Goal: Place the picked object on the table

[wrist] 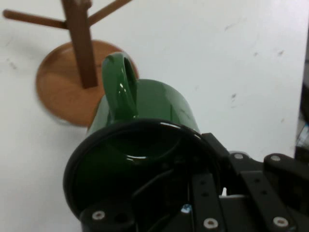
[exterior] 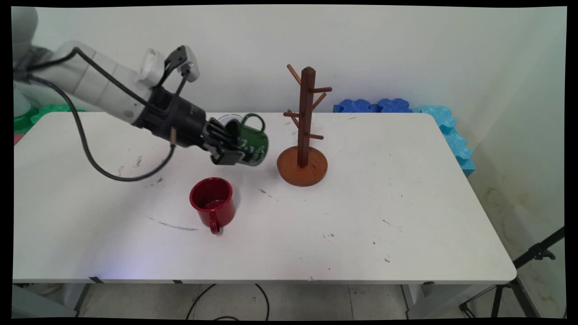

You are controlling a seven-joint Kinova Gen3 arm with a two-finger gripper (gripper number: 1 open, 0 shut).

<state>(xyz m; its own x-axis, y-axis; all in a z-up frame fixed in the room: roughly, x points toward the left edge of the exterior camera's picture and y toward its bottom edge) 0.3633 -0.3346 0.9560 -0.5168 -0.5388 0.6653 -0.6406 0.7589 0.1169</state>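
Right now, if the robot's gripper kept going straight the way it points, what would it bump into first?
Probably the wooden mug tree. The gripper, holding the green mug tipped on its side, points right toward it. Depth is hard to judge.

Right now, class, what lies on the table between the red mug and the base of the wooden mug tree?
Nothing but bare white table with faint scuffs lies between the red mug and the mug tree, as the main view shows.

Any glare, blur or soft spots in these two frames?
Main view: even light, soft shadow beside the glossy red metal mug. Hand view: glare streaks on the glossy green metal mug; brown wooden mug tree behind it looks soft.
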